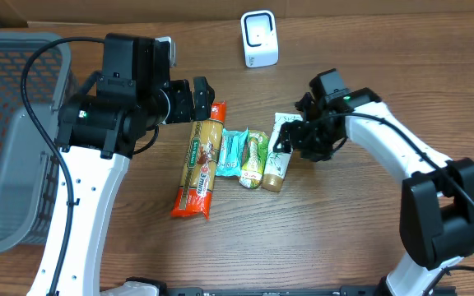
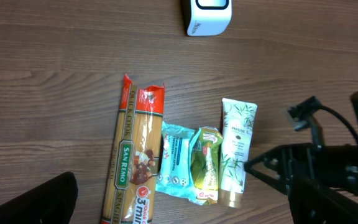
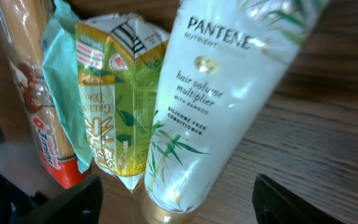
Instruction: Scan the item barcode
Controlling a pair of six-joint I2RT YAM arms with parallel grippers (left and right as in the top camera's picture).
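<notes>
A white Pantene tube [image 1: 275,164] [image 3: 216,106] lies on the wooden table, gold cap toward the front. My right gripper [image 1: 296,138] [image 3: 188,202] is open and low over it. Its fingers [image 3: 73,202] stand on either side of the cap end, apart from the tube. The white barcode scanner [image 1: 259,39] [image 2: 207,15] stands at the back of the table. My left gripper [image 1: 197,94] [image 2: 179,211] hangs open and empty above the far end of the spaghetti pack [image 1: 200,168] [image 2: 132,162].
A teal packet [image 1: 233,152] [image 2: 176,165] and a green tea packet [image 1: 254,158] [image 3: 114,106] lie between the spaghetti and the tube, almost touching. A grey mesh basket [image 1: 6,148] stands at the left edge. Bare wood lies right of the tube.
</notes>
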